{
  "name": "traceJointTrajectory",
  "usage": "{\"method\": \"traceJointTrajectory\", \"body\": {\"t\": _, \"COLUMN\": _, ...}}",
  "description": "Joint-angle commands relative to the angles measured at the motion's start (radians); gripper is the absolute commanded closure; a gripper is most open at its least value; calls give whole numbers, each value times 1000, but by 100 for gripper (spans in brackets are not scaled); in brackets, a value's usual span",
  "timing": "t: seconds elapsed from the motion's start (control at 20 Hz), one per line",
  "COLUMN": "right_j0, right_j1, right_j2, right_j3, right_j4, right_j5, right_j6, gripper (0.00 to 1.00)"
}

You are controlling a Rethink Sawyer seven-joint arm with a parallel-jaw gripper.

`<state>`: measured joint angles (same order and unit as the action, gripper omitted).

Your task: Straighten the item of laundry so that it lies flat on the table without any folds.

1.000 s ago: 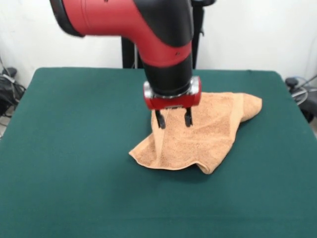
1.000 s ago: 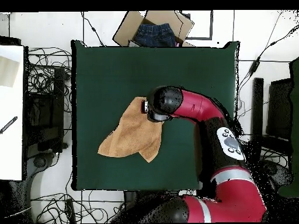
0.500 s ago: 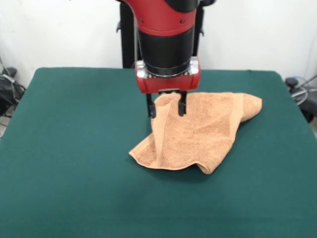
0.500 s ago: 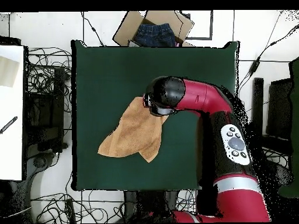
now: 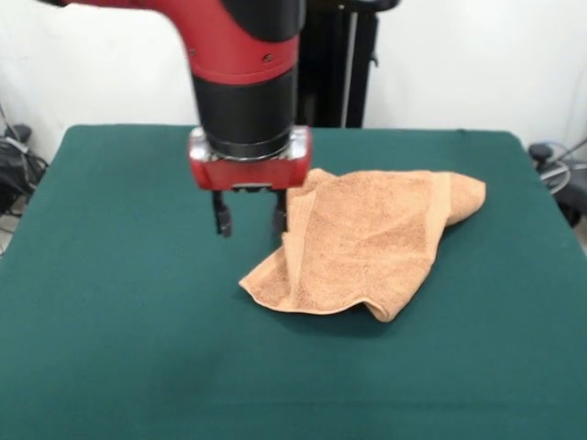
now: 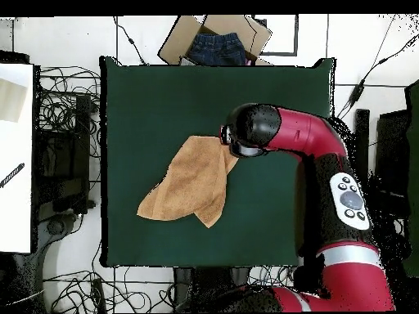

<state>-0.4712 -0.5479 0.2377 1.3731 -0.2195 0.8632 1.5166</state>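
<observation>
The orange-tan towel (image 5: 367,243) lies crumpled on the green table (image 5: 119,293), right of the middle in the front view. Its near left part is folded over, and one corner reaches toward the right edge. In the overhead view the towel (image 6: 188,184) lies left of the middle of the table (image 6: 155,98). My gripper (image 5: 249,221) is open and empty. It hangs well above the table, beside the towel's far left corner, with one finger (image 5: 278,218) close to the towel's edge. In the overhead view the arm's end (image 6: 245,135) hides the gripper.
The robot's black pedestal (image 5: 335,64) stands behind the table's far edge. In the overhead view an open cardboard box with blue jeans (image 6: 217,42) sits past the top edge of the table. Cables (image 6: 61,123) and a white surface (image 6: 16,155) lie to its left.
My gripper has moved off the towel, to the left in the front view, and stayed open. The towel has not moved.
</observation>
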Motion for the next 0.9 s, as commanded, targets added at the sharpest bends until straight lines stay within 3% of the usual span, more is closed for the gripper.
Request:
{"method": "traceJointTrajectory", "body": {"t": 0.05, "right_j0": -35, "right_j1": 83, "right_j2": 82, "right_j3": -11, "right_j4": -75, "right_j5": -38, "right_j6": -139, "gripper": 0}}
{"method": "traceJointTrajectory", "body": {"t": 0.55, "right_j0": -10, "right_j1": 80, "right_j2": 83, "right_j3": 60, "right_j4": -77, "right_j5": -141, "right_j6": -32, "gripper": 0}}
{"method": "traceJointTrajectory", "body": {"t": 0.9, "right_j0": 22, "right_j1": 58, "right_j2": 65, "right_j3": 66, "right_j4": -67, "right_j5": -138, "right_j6": -7, "gripper": 0}}
